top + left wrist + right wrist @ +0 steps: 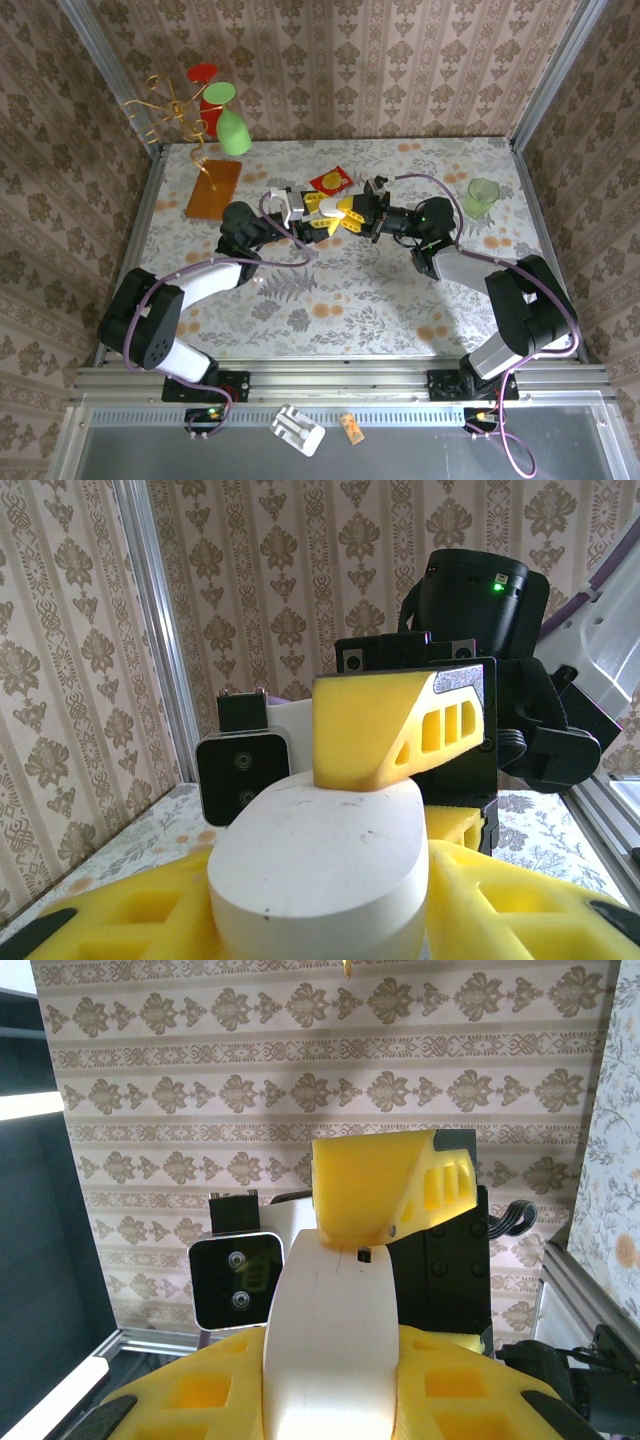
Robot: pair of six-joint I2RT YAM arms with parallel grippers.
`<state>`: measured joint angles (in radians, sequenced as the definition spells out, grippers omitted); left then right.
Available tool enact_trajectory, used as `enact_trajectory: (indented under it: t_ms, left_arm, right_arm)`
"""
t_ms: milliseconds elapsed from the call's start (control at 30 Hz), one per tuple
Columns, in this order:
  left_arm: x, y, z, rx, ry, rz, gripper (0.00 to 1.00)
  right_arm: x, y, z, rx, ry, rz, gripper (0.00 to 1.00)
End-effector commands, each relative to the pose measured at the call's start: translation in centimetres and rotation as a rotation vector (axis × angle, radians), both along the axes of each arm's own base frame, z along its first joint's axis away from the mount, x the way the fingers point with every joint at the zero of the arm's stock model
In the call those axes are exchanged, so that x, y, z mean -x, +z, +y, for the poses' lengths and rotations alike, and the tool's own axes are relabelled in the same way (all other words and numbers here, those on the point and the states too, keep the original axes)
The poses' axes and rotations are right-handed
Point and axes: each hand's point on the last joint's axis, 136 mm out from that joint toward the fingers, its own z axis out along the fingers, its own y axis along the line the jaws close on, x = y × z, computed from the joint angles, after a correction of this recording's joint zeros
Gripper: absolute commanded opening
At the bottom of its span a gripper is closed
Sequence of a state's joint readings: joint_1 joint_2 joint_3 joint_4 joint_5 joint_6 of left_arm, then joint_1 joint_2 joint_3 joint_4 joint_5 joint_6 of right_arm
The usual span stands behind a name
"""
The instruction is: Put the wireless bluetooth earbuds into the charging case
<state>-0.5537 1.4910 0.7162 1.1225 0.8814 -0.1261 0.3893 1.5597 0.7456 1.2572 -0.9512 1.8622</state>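
Above table, case in right tool

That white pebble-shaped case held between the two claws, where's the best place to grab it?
Pinch the white oval case across its two broad flat faces, coming in from one narrow end. The flat faces give a square seat; the rounded rim would likely slip.

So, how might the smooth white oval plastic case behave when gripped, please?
The smooth white oval plastic case looks rigid, showing no dent where the right gripper clamps it. Its rounded, smooth shell is probably slippery, so it could twist or squirt out. Flat-topped, it seems unlikely to roll.
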Motion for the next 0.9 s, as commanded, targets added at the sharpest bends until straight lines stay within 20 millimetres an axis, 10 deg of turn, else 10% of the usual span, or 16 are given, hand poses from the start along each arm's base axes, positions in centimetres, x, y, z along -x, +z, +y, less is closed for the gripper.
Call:
enact_trajectory:
  t_ms: [0,500,867]
  left_arm:
    - [0.8,0.9,-0.3,0.002,-0.046,-0.017,0.49]
    - [0.8,0.9,-0.3,0.002,-0.055,-0.012,0.32]
    - [1.1,0.7,0.2,-0.035,-0.033,0.020,0.32]
  right_arm:
    - [0.3,3.0,-0.2,-0.042,-0.019,-0.115,0.13]
    - [0.2,2.5,-0.2,-0.036,-0.025,-0.102,0.14]
    - [0.1,0.2,-1.1,0.177,-0.127,-0.209,0.69]
